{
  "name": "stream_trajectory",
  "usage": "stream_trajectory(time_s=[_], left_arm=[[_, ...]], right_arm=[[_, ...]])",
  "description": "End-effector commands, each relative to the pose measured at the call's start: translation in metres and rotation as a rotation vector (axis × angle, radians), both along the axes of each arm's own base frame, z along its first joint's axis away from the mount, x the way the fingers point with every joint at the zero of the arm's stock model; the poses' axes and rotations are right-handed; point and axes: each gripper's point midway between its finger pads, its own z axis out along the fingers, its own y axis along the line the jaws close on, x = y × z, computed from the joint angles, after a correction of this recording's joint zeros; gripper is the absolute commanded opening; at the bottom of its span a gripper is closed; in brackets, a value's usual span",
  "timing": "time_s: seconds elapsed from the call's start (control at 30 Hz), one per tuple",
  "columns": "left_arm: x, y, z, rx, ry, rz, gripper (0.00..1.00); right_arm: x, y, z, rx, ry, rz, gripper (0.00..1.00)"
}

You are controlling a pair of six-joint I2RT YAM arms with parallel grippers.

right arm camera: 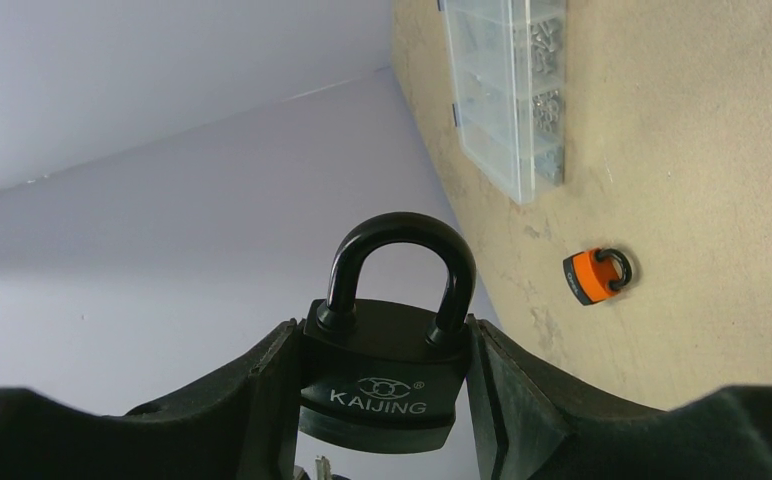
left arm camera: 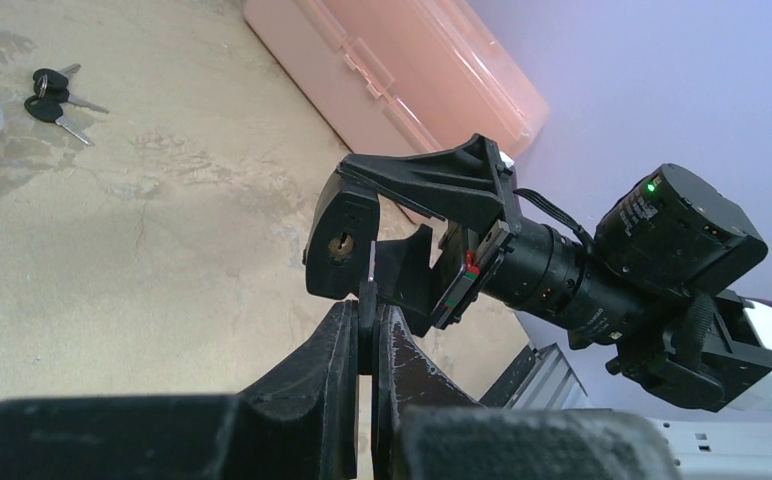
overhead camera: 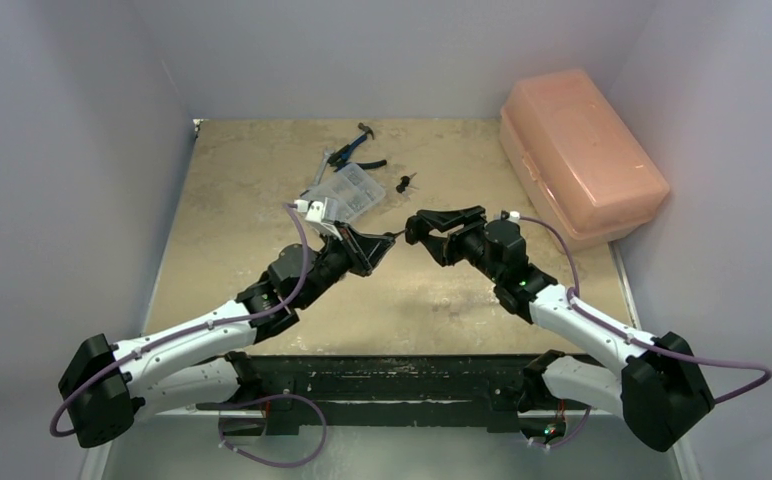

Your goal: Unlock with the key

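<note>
The padlock point(right arm camera: 382, 385), black and marked KAIJING, is held clear of the worktop point(overhead camera: 262, 200) above its middle, with the shackle point(right arm camera: 399, 255) seated in the body. The right gripper point(right arm camera: 387, 345) clamps the lock body from both sides, one finger on each flank. In the left wrist view the lock's underside faces the camera and the keyhole point(left arm camera: 340, 244) is exposed. The key point(left arm camera: 370, 285) is pinched between the closed fingers of the left gripper point(left arm camera: 367, 318), blade pointing at the lock. Its tip stands just beside the keyhole and is not seen entering it. A bunch of keys point(overhead camera: 405, 182) lies toward the far edge, near a clear parts organiser point(overhead camera: 347, 192). Blue-handled pliers point(overhead camera: 357, 152) lie beyond the organiser at the far edge. A small orange padlock point(right arm camera: 594, 275) rests on the worktop apart from the organiser. A closed pink plastic case point(overhead camera: 582, 150) occupies the far right corner, overhanging the right edge.
</note>
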Motion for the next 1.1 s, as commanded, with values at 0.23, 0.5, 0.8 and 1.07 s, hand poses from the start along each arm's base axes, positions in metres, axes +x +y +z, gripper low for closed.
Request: stream_trajectory(time_s=[0.23,0.5,0.8,1.07], left_arm=[[0.011,-0.005,0.004,-0.019,-0.034,0.035,0.0],[0.014,-0.008,-0.004,-0.017,-0.021,0.043,0.0],[0.014,-0.013,-0.005,-0.026,-0.02,0.028,0.0],[0.014,-0.015,-0.01,-0.021,-0.008,0.025,0.0]], right_arm=[[0.008,0.001,0.063,0.119,-0.129,-0.019,0.0],[0.009,0.001,0.066,0.115,-0.139,-0.024,0.0],[0.01,0.004,0.063,0.116,-0.13,-0.013,0.0],[0.011,0.003,0.067,0.126,-0.133,-0.022,0.0]])
